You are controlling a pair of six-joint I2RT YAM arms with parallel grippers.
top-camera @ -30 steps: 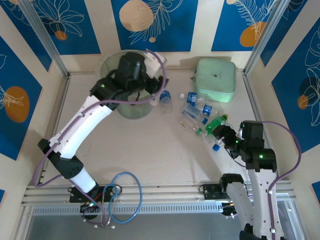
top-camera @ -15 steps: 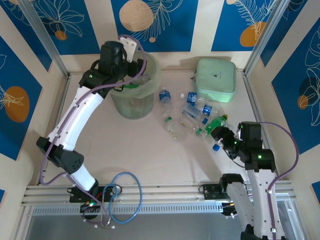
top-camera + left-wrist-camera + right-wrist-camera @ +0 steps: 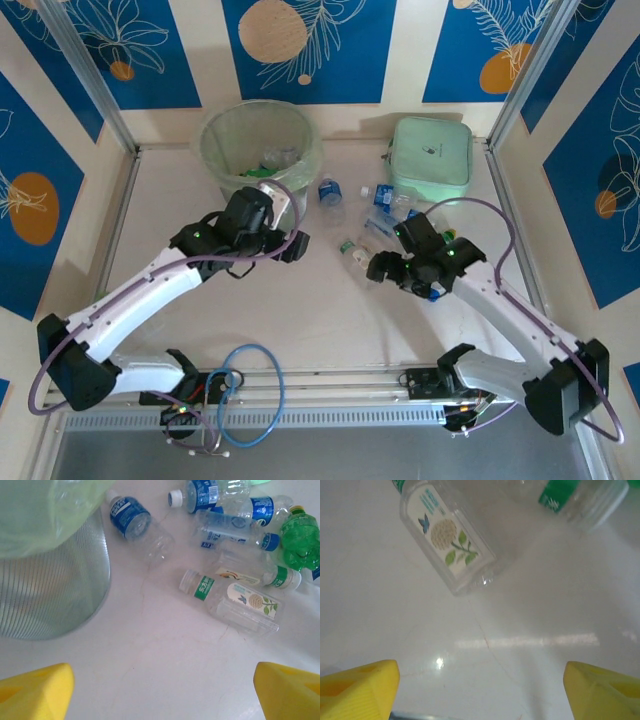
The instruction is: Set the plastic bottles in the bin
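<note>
On the pale surface (image 3: pixel 320 320), between the round translucent pale green bin (image 3: pixel 212 150) and the mint green square case (image 3: pixel 432 160), we noted the small clear plastic bottles (image 3: pixel 385 198) lying in a loose cluster. A few more lay inside the bin. One blue-labelled bottle (image 3: pixel 141 524) lay on its side just beside the bin wall. The left tool (image 3: pixel 160 692) hung over bare surface near the bin, fingers spread, holding nothing. The right tool (image 3: pixel 480 690) hovered by a clear square bottle with a flower label (image 3: pixel 447 542), fingers likewise spread and empty.
</note>
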